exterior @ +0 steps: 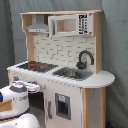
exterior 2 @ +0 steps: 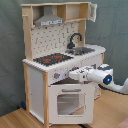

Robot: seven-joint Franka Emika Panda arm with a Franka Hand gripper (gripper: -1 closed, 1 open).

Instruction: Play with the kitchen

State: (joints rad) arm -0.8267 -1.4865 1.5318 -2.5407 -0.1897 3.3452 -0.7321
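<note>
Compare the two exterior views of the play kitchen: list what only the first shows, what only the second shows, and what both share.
Only the first exterior view shows the lower cabinet door under the sink.

Only the second exterior view shows the windowed oven door and the wooden floor.

Both exterior views show the kitchen with stovetop, sink, black faucet, grey hood, and the gripper at the front panel.

Looked like a robot lab test cell, not a home. A grey curtain backdrop (exterior: 116, 45) hung behind a toy kitchen (exterior 2: 60, 75) in both exterior views, and the kitchen stood on a bare wood floor (exterior 2: 107, 112) with a robot arm (exterior 2: 105, 77) at it.
</note>
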